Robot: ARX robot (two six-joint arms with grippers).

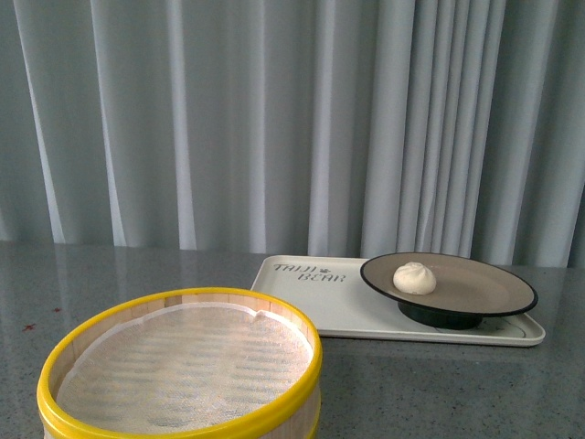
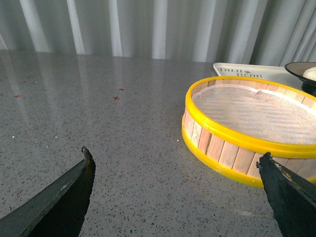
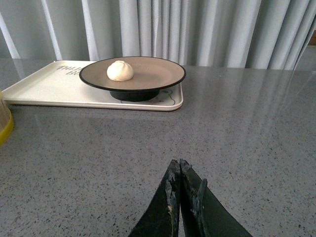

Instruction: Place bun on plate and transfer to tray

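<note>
At far left, the left gripper [image 2: 175, 168] is hanging over bare grey countertop [image 2: 98, 123] with its jaws spread wide, holding nothing. Just beside it the yellow-rimmed steamer basket [image 1: 183, 366] is sitting empty, only its white liner showing. Further right, the bun [image 1: 415, 277] is resting on the plate [image 1: 498, 291], and the plate is standing on the tray [image 1: 311, 306]. Farthest right, the right gripper [image 3: 180, 195] is hovering above the counter, well apart from the tray, fingers pressed together and empty. The task looks finished; both arms are best kept clear, avoiding any nudge to the plate's overhanging rim.
</note>
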